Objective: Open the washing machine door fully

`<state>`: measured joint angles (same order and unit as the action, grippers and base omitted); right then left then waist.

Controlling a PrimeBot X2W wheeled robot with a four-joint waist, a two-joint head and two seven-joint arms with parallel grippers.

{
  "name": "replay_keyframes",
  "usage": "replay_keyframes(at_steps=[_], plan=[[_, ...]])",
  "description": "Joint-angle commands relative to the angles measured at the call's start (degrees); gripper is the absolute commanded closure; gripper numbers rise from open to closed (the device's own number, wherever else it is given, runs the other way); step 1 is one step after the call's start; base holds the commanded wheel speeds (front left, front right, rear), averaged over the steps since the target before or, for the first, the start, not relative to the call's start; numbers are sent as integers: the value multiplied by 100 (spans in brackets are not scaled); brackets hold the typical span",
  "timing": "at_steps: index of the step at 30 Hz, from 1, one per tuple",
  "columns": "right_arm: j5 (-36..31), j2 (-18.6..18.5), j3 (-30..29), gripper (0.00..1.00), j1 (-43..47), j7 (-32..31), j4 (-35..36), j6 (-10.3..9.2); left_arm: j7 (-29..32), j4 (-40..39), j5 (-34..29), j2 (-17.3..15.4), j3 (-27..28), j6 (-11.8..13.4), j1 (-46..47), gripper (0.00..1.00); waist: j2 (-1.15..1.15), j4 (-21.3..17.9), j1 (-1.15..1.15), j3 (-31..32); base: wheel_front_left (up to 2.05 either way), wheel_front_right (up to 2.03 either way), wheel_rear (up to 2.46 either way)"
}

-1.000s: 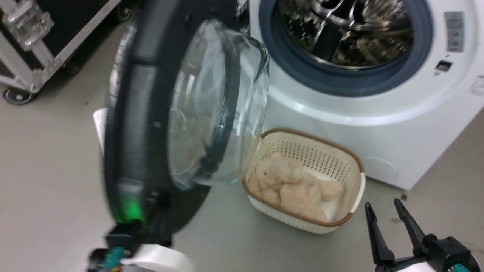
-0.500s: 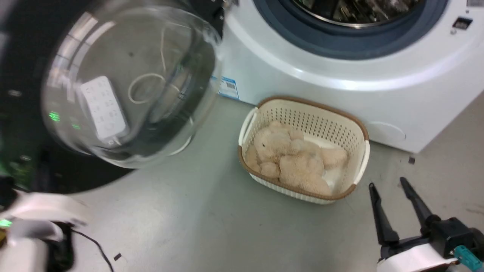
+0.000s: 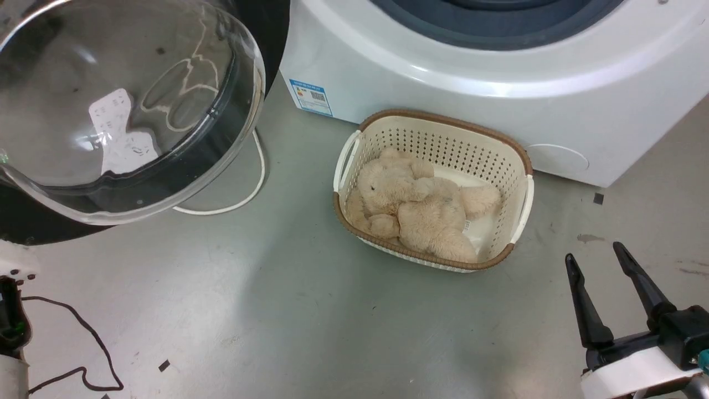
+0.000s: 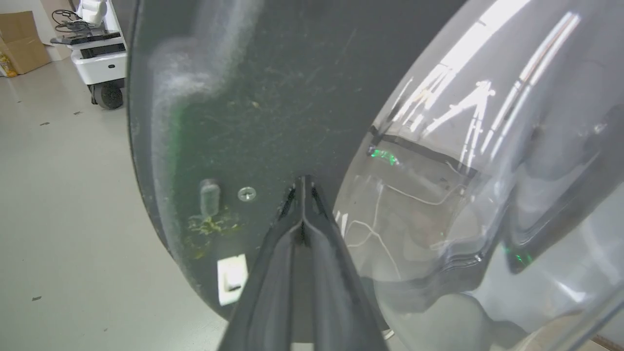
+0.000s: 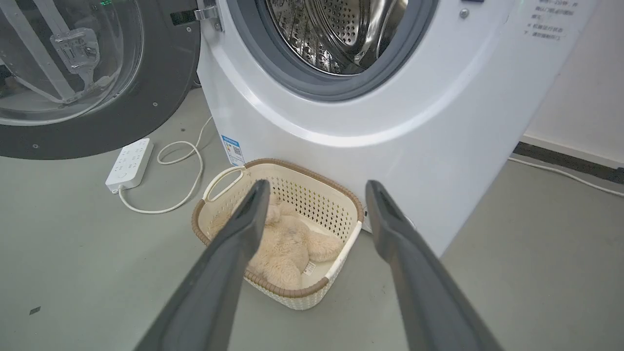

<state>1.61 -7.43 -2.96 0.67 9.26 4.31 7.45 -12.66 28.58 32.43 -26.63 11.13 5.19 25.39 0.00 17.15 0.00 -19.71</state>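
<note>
Two tools are in service. The left tool (image 4: pixel 302 183) has its fingers pressed together with no gap, tips at the black inner ring of the washing machine door (image 4: pixel 234 97), just beside the glass bowl (image 4: pixel 487 170); contact with the ring cannot be confirmed. The washing machine door (image 3: pixel 127 111) stands swung wide to the left of the washing machine (image 3: pixel 471 100), with its inner face and bulging glass bowl turned out toward the room. In the right wrist view the door (image 5: pixel 161 97) hangs from a hinge (image 5: pixel 207 12) at the left edge of the opening. A white power strip (image 5: pixel 129 163) lies on the floor (image 3: pixel 277 310) below the door, with its cord (image 5: pixel 190 185) looped beside it. To the right, the washing machine (image 5: pixel 317 122) shows an uncovered opening: grey gasket (image 5: pixel 302 83) around the perforated steel drum (image 5: pixel 341 29). A blue label (image 3: pixel 310 97) sits at the lower left corner of the front panel. A cream perforated basket (image 3: pixel 443 138) stands on the floor just in front of the machine and holds a beige plush toy (image 3: pixel 415 205). The right tool (image 3: pixel 594 252) is at the lower right, fingers spread apart and holding nothing, well apart from the door and near the basket.
</note>
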Motion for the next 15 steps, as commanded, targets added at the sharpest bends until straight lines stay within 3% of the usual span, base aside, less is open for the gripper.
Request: replay_keyframes(at_steps=[1, 6, 15], plan=[[40, -40, -6, 0, -8, 17, 36, 3, -42, 34, -8, -28, 10, -18, 62, 100, 0, -5, 0, 29, 0, 0, 0], [52, -47, 22, 0, 42, 95, 7, 3, -191, -134, -69, 163, 95, -6, -60, 100, 0, -59, 0, 283, 0, 0, 0], [-13, 207, -59, 0, 41, 421, -120, 3, -231, -2155, -710, 792, -204, 90, -1306, 100, 0, -421, 0, 1073, 0, 0, 0]])
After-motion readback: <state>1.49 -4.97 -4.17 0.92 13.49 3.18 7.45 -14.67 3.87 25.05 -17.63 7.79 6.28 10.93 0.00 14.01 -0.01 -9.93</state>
